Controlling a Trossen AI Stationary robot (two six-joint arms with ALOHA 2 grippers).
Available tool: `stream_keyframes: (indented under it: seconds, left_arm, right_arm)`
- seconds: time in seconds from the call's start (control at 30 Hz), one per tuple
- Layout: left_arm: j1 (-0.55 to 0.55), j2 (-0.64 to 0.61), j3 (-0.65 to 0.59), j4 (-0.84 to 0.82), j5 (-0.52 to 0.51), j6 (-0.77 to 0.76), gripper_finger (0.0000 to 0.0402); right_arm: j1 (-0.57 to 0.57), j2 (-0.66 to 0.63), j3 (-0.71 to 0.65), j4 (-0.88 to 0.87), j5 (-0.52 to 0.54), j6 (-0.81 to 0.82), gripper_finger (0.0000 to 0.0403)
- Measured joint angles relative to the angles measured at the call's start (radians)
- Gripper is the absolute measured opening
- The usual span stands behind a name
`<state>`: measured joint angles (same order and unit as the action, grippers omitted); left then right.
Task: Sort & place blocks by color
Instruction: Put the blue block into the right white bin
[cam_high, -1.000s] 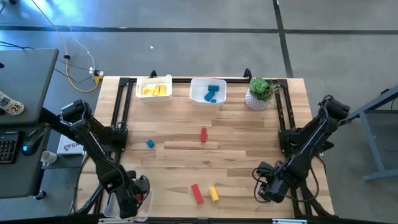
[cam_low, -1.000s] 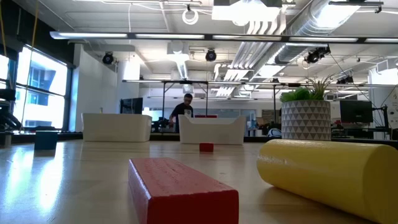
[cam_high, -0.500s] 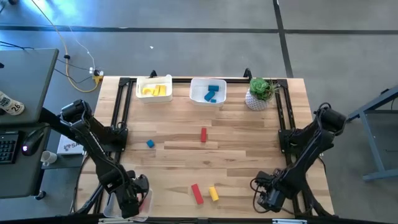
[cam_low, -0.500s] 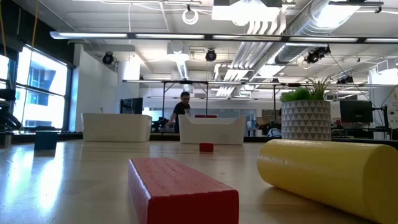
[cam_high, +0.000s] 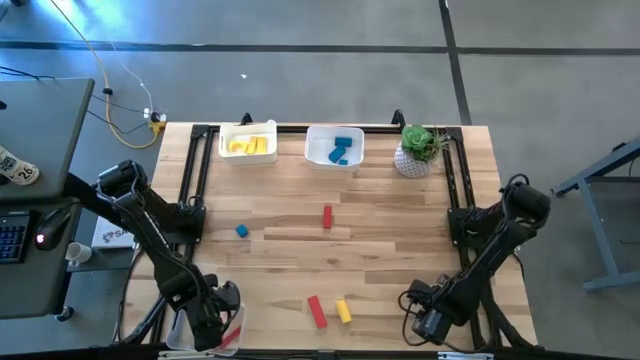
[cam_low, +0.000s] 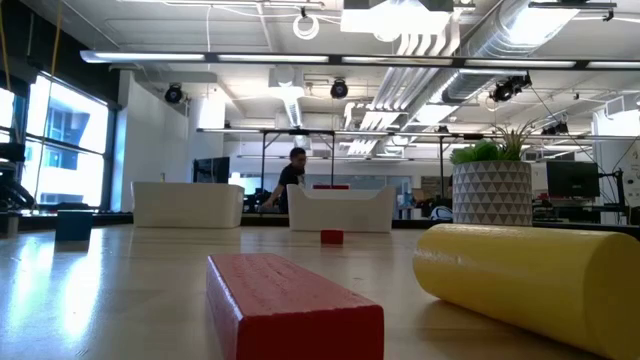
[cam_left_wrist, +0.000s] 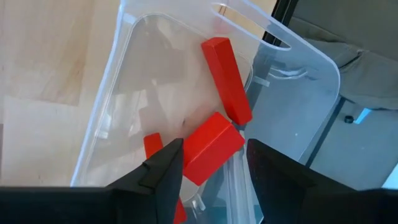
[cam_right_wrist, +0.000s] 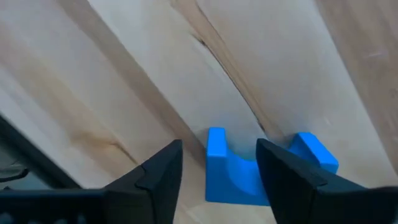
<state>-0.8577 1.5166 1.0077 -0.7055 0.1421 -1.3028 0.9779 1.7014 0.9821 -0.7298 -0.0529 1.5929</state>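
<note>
From above, the left gripper hangs over a clear bin at the desk's near-left corner. Its wrist view shows jaws apart around a red block. The right gripper — jaws apart — straddles a blue arch block.

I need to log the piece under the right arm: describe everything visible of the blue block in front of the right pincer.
The blue block is a small solid-coloured piece, smooth and matte, shaped like an arch or U: two upright ends joined by a curved hollow. It lies on the light wooden table, hollow side facing toward the wrist camera. The right pincer sits just over it, its dark fingers spread to either side, not visibly touching. In the high view the arm hides the block near the table's front right corner.
</note>
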Motion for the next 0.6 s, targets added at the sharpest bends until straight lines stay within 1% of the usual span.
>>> stream_keyframes:
  seconds: [0.13,0.23,0.43,0.5,0.6]
  left_arm:
    - [0.000,0.000,0.000,0.000,0.000,0.031,0.0165]
    - [0.006,0.000,0.000,0.000,0.001,0.031,0.0165]
    - [0.007,0.000,0.000,0.000,0.000,0.063,0.0165]
    - [0.007,0.000,0.000,0.000,-0.001,0.068,0.0165]
    - [0.007,0.000,0.000,0.000,-0.001,0.079,0.0165]
  right_arm:
    - [0.000,0.030,0.000,-0.002,-0.032,0.006,0.0154]
    - [0.000,0.046,0.000,-0.003,-0.038,0.023,0.0120]
    - [-0.003,0.045,0.000,-0.008,-0.045,0.025,0.0029]
    - [-0.003,0.045,0.001,-0.006,-0.048,0.025,0.0020]
    - [-0.003,0.045,0.001,-0.005,-0.050,0.038,0.0030]
